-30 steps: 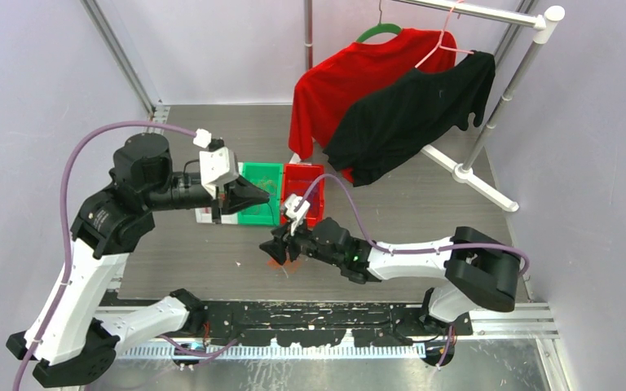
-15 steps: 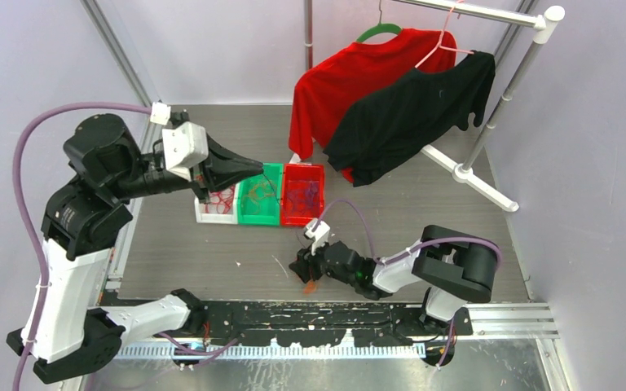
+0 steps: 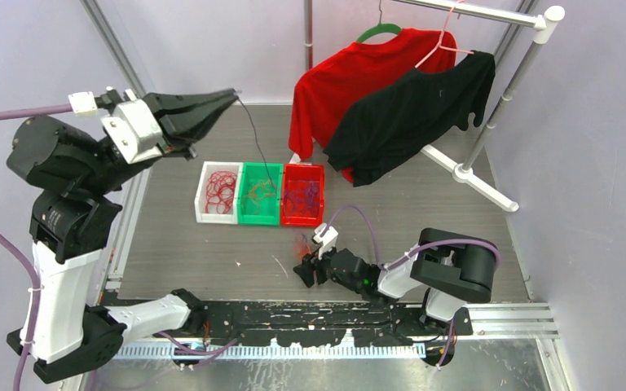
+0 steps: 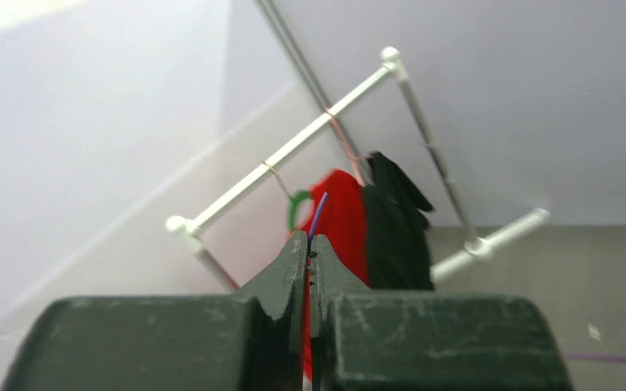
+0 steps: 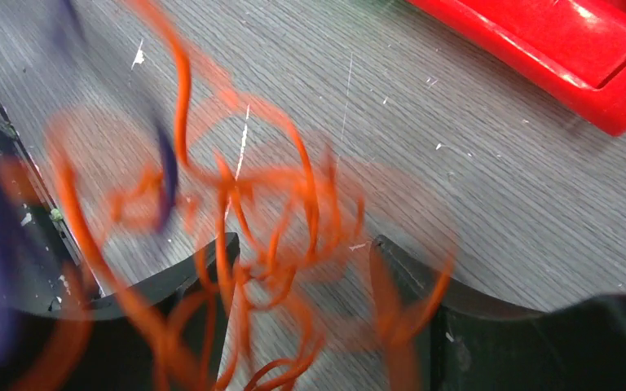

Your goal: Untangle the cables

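Left gripper (image 4: 308, 243): clamped on purple cable (image 4: 319, 210).
Right gripper (image 5: 301, 273): jaws apart, orange cables (image 5: 230, 195) between.
Unclear: blur hides whether they touch.

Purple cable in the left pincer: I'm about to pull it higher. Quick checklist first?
1. Left pincer shut on the purple cable: ok, the tip pokes out past the closed jaws.
2. Cable's lower end free: cannot tell; it thins out of sight above the green bin.
3. Right pincer anchoring the orange bundle: not ok, jaws open, strands loose between them.
4. Red bin ready for purple cables: ok, some already lie inside.
5. Left pincer clear of the red shirt: ok, apart in the top view.
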